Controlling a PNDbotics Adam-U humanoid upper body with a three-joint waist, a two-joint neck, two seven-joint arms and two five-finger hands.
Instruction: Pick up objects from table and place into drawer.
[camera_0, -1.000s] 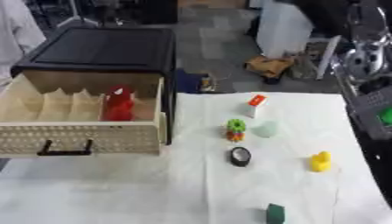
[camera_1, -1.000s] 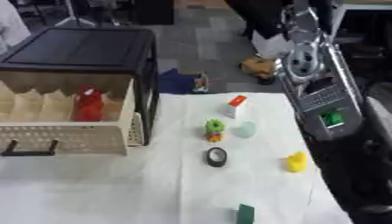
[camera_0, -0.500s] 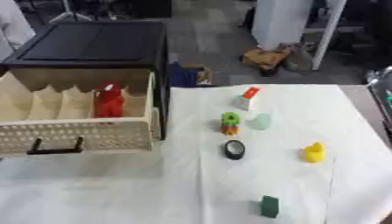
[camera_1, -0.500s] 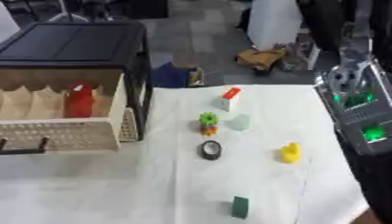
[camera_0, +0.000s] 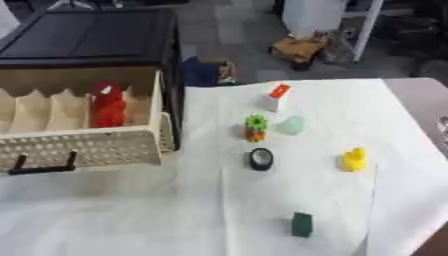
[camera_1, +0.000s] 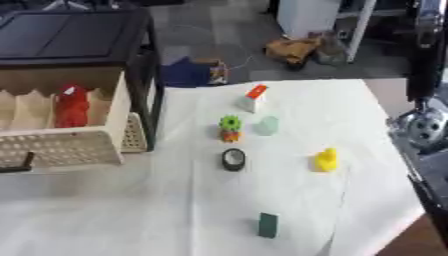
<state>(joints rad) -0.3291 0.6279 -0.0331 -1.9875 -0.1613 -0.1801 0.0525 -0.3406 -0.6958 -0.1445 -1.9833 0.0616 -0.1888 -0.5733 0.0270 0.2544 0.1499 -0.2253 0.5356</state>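
Note:
An open cream drawer (camera_0: 83, 145) sticks out of a black cabinet (camera_0: 87, 37) at the left, with a red object (camera_0: 107, 105) standing in one of its compartments. On the white cloth lie a white box with a red top (camera_0: 277, 96), a green and orange gear toy (camera_0: 255, 127), a pale green piece (camera_0: 290, 125), a black ring (camera_0: 261, 159), a yellow duck (camera_0: 353, 159) and a dark green block (camera_0: 302, 224). Only part of my right arm (camera_1: 424, 127) shows, at the right edge of the right eye view. Neither hand shows.
The white cloth (camera_0: 131, 215) covers the table down to the front edge. The drawer has a black handle (camera_0: 39, 167) on its front. Behind the table, on the floor, are a blue item (camera_0: 203, 71) and a brown bundle (camera_0: 297, 48).
The whole picture has shifted, so the camera moved. My right arm has dropped lower along the right edge. The objects on the cloth keep their places relative to one another.

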